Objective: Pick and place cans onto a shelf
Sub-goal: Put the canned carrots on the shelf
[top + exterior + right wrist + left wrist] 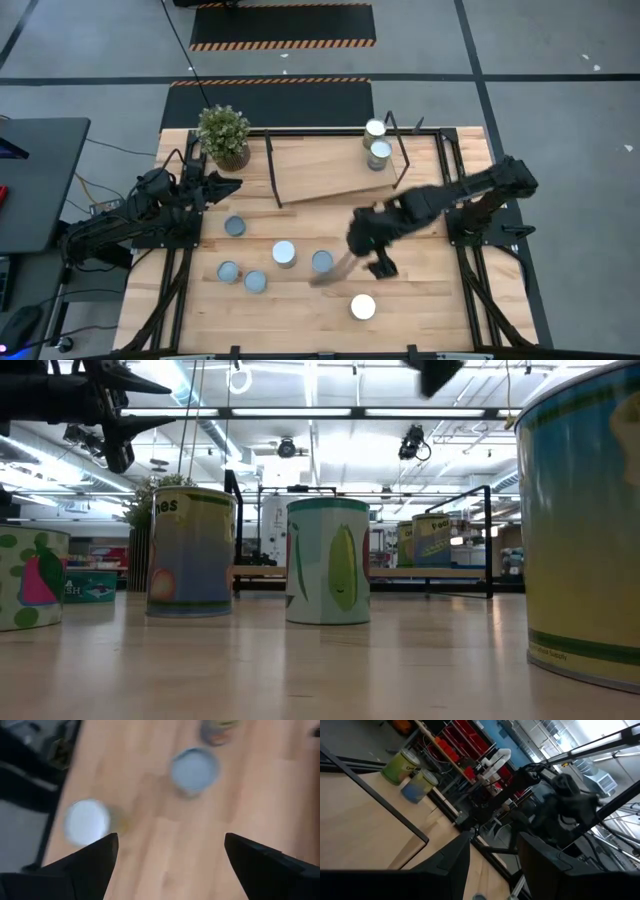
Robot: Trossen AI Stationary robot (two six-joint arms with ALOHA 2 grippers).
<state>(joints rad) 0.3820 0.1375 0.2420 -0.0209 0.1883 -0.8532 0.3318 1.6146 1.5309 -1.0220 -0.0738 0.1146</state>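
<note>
Two cans (pixel 378 142) stand upright on the tilted plywood shelf (pixel 320 170) at the far side; they also show in the left wrist view as cans (pixel 412 775). Several more cans stand on the table, among them a bluish-topped can (pixel 322 261) and a white-topped can (pixel 362 306). My right gripper (pixel 356 270) hovers open above the table between these two, pointing steeply down; its wrist view shows the bluish can (pixel 195 770) and the white can (pixel 86 820) below its open gripper (pixel 170 852). My left gripper (pixel 228 186) waits at the left beside the plant, open (pixel 492 857) and holding nothing.
A potted plant (pixel 223 135) stands at the far left corner beside the shelf's black rod frame (pixel 272 170). More cans (pixel 235 227), (pixel 284 253), (pixel 242 277) stand left of centre. Bare tabletop (pixel 430 300) lies at the near right.
</note>
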